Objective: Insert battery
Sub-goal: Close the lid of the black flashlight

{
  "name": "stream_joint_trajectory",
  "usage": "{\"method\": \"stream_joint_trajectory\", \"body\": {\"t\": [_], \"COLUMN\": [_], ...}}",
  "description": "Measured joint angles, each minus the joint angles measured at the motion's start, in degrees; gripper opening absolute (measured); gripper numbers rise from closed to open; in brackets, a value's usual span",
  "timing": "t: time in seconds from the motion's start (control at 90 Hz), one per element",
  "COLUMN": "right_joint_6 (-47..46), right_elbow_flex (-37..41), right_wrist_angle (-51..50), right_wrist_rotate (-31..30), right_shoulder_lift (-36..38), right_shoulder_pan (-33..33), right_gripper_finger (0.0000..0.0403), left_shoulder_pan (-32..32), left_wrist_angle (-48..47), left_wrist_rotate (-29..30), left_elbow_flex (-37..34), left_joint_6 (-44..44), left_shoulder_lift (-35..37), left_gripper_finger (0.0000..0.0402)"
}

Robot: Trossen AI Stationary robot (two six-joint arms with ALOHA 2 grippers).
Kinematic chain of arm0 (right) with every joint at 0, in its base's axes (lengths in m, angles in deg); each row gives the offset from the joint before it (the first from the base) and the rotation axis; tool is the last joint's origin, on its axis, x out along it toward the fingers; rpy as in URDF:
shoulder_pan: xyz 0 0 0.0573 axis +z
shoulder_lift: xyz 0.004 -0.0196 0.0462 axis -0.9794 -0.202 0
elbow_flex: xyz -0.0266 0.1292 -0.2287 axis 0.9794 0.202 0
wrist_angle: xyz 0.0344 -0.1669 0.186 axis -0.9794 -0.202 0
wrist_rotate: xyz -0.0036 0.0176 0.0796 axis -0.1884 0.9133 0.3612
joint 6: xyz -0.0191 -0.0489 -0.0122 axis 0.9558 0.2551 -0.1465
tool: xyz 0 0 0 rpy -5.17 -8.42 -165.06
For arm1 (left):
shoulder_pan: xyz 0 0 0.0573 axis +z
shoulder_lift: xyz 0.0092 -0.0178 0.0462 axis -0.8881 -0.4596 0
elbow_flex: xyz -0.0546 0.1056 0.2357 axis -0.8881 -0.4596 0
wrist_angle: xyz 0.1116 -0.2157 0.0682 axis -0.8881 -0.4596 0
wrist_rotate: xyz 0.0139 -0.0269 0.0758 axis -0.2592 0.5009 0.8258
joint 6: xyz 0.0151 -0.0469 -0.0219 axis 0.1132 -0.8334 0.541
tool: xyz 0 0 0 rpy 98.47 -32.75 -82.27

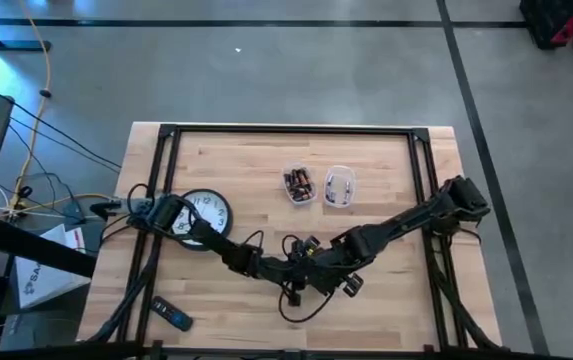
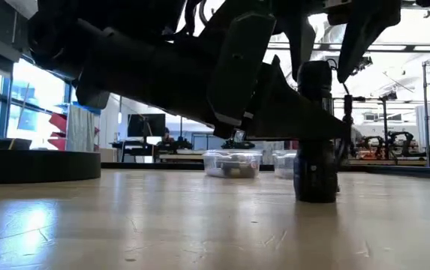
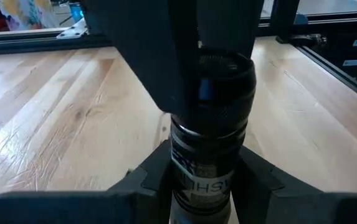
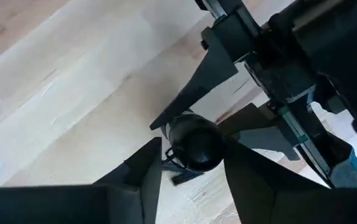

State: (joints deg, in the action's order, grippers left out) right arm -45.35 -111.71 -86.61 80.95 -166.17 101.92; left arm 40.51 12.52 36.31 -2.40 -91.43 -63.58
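A black flashlight [image 2: 316,169] stands upright on its lower end on the wooden table [image 1: 386,230], near the front middle. My left gripper [image 3: 203,180] is shut on its barrel about halfway up. My right gripper [image 4: 194,152] comes from above and is open around its top end. In the high view both grippers meet at the flashlight [image 1: 301,268], which the arms mostly hide. Loose batteries lie in two clear tubs [image 1: 299,185] [image 1: 339,187] toward the far side; none shows at the flashlight. My left gripper pinches the flashlight's lettered barrel [image 3: 204,171] between its two fingers, below the knurled ring. The fingers come in level from the table's left and lie across it. The flashlight stands upright on the table. My right gripper has the flashlight's rounded top end [image 4: 194,144] between its two fingers [image 4: 144,171], which point down from above. It is open above my left gripper's fingers.
A round wall clock [image 1: 204,215] lies flat under my left arm at the left. A small dark remote-like device [image 1: 173,316] lies near the front left corner. Black frame rails [image 1: 428,180] run along the table's edges. Bare wood lies at the far left and right.
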Motion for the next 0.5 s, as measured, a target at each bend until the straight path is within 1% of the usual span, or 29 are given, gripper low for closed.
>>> {"method": "stream_joint_trajectory", "body": {"t": [0.2,0.344,0.5], "right_joint_6": [-2.1,-6.2,-11.3], "right_elbow_flex": [0.0,0.0,0.0], "right_wrist_angle": [0.1,0.0,0.0], "right_wrist_rotate": [0.0,0.3,0.4], "right_shoulder_lift": [0.0,0.0,0.0], "right_shoulder_pan": [-0.3,-0.8,-1.1], "right_gripper_finger": [0.0103,0.0089,0.0086], "left_shoulder_pan": [0.0,0.0,0.0], "left_wrist_angle": [0.0,-0.2,-0.3], "left_wrist_rotate": [0.0,0.1,0.6], "left_elbow_flex": [0.0,0.0,0.0], "left_joint_6": [0.0,-0.5,-0.7], "left_shoulder_lift": [0.0,0.0,0.0], "left_gripper_finger": [0.0092,0.0092,0.0092]}}
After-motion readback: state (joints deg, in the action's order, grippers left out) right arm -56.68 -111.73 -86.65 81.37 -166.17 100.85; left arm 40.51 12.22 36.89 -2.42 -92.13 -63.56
